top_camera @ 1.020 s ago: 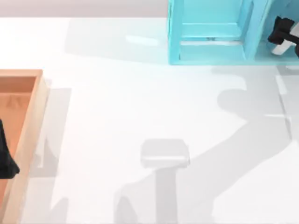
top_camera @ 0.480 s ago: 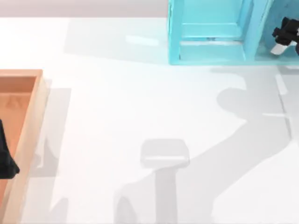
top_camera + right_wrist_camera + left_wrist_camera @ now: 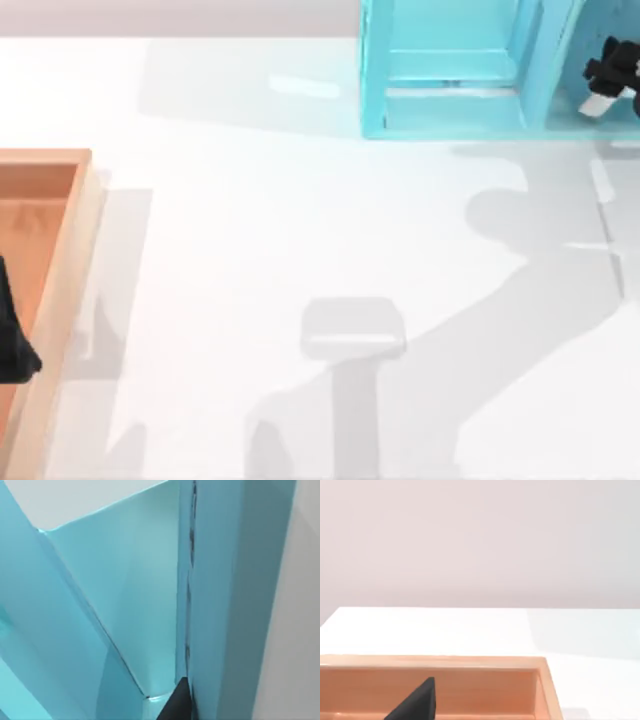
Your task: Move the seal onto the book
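The seal and the book are out of view. My right gripper (image 3: pixel 610 72) is at the far right of the table, inside the right compartment of the cyan shelf unit (image 3: pixel 450 110). In the right wrist view a black tip of it (image 3: pixel 178 705) sits close against a cyan shelf wall (image 3: pixel 235 605). My left gripper (image 3: pixel 12 340) hangs parked over the wooden box (image 3: pixel 70 260) at the left edge. A dark tip of it (image 3: pixel 415 706) shows above the box's inside in the left wrist view.
The cyan shelf unit stands at the back right with upright dividers and a low shelf board (image 3: pixel 450 72). The open wooden box (image 3: pixel 470 662) takes up the left edge. White tabletop (image 3: pixel 300 220) lies between them, crossed by the arms' shadows.
My right gripper has shifted slightly to the right and farther back inside the shelf compartment. The left arm has not moved.
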Controlling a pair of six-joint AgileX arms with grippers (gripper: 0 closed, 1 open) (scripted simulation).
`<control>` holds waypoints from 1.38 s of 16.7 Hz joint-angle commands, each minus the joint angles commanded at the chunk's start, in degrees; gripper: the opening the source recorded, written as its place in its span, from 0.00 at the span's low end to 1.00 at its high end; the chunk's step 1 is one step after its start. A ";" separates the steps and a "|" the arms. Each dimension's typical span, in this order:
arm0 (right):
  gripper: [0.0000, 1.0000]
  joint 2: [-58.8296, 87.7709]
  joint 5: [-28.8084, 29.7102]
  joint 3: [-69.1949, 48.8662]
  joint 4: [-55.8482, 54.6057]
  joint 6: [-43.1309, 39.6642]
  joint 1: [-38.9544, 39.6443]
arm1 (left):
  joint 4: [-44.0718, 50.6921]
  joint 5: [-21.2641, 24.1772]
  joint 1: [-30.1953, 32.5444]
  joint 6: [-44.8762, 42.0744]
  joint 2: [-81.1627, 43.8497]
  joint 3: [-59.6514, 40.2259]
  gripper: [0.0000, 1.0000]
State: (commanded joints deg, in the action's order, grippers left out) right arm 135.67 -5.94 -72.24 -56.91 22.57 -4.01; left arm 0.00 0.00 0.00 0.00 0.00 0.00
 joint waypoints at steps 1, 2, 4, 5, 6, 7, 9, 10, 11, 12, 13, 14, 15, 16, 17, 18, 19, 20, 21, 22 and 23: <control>0.00 0.00 0.00 0.00 0.00 0.00 0.00 | 0.00 0.00 0.00 0.00 0.00 0.00 1.00; 0.00 0.00 0.00 0.00 0.00 0.00 0.00 | 0.00 0.00 0.00 0.00 0.00 0.00 1.00; 0.00 0.29 -0.04 0.45 0.14 0.34 0.36 | 0.00 0.00 0.00 0.00 0.00 0.00 1.00; 0.00 -0.37 -0.06 0.78 0.55 0.30 0.33 | 0.00 0.00 0.00 0.00 0.00 0.00 1.00; 0.00 -1.63 -0.12 1.41 1.34 0.23 0.29 | 0.00 0.00 0.00 0.00 0.00 0.00 1.00; 0.00 -3.54 -0.22 2.39 2.55 0.11 0.27 | 0.00 0.00 0.00 0.00 0.00 0.00 1.00; 0.00 -9.08 -0.56 5.14 5.92 -0.19 0.23 | 0.00 0.00 0.00 0.00 0.00 0.00 1.00; 0.00 -12.77 -0.76 6.86 8.03 -0.34 0.21 | 0.00 0.00 0.00 0.00 0.00 0.00 1.00; 0.00 -17.00 -0.97 8.73 10.33 -0.48 0.16 | 0.00 0.00 0.00 0.00 0.00 0.00 1.00; 0.00 -21.84 -1.16 10.74 12.80 -0.59 0.07 | 0.00 0.00 0.00 0.00 0.00 0.00 1.00; 0.00 -27.24 -1.36 12.83 15.37 -0.67 -0.03 | 0.00 0.00 0.00 0.00 0.00 0.00 1.00; 0.00 -33.01 -1.55 14.98 18.01 -0.73 -0.15 | 0.00 0.00 0.00 0.00 0.00 0.00 1.00; 0.00 -38.79 -1.73 17.15 20.68 -0.74 -0.29 | 0.00 0.00 0.00 0.00 0.00 0.00 1.00; 0.00 -44.21 -1.90 19.29 23.32 -0.71 -0.44 | 0.00 0.00 0.00 0.00 0.00 0.00 1.00; 0.00 -49.09 -2.06 21.37 25.89 -0.65 -0.60 | 0.00 0.00 0.00 0.00 0.00 0.00 1.00; 0.00 -53.34 -2.21 23.33 28.31 -0.54 -0.76 | 0.00 0.00 0.00 0.00 0.00 0.00 1.00; 0.00 -57.04 -2.35 25.14 30.56 -0.41 -0.92 | 0.00 0.00 0.00 0.00 0.00 0.00 1.00; 0.00 -60.17 -2.47 26.75 32.57 -0.26 -1.07 | 0.00 0.00 0.00 0.00 0.00 0.00 1.00; 0.00 -62.66 -2.58 28.09 34.26 -0.11 -1.20 | 0.00 0.00 0.00 0.00 0.00 0.00 1.00; 0.00 -64.59 -2.67 29.17 35.62 0.03 -1.31 | 0.00 0.00 0.00 0.00 0.00 0.00 1.00; 0.00 -65.90 -2.75 29.92 36.57 0.14 -1.37 | 0.00 0.00 0.00 0.00 0.00 0.00 1.00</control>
State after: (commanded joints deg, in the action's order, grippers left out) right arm 69.77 -8.69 -42.32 -20.35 22.71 -5.38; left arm 0.00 0.00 0.00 0.00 0.00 0.00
